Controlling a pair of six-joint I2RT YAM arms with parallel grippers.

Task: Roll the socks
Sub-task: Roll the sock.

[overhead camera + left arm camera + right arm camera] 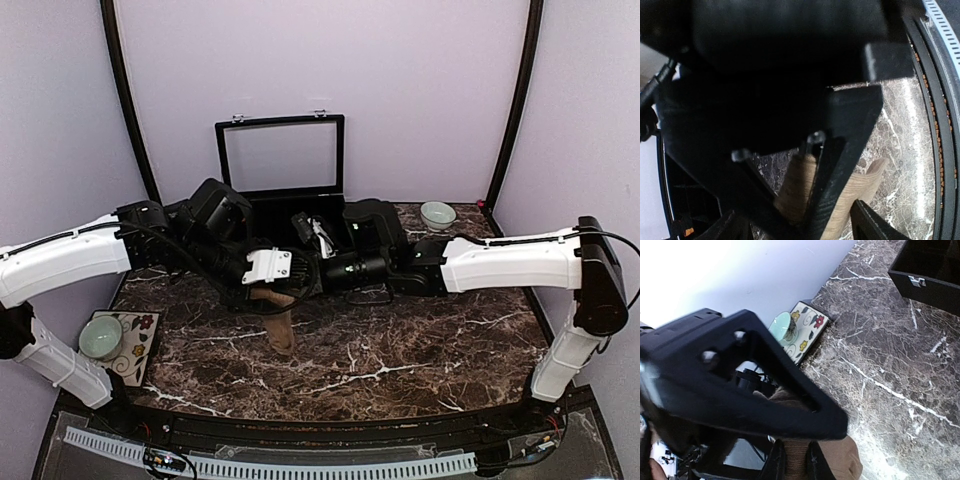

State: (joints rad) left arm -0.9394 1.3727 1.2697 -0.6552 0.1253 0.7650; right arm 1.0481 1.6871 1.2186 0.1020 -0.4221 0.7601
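Observation:
A tan sock (283,325) hangs from the two grippers down to the marble table (420,350) at centre left. My right gripper (795,463) is shut on a ribbed fold of the tan sock (840,460), its fingers pinching the cloth. It reaches in from the right (303,278). My left gripper (270,288) meets it from the left. In the left wrist view its fingers (875,222) stand wide apart, with the tan sock (867,187) and the right gripper's black finger between them. The left gripper (800,227) is open around the cloth.
An open black case (280,190) stands at the back centre. A small pale bowl (437,213) sits at the back right. A green bowl (100,337) rests on a floral tray (140,345) at the left edge. Both arms cross the table's middle.

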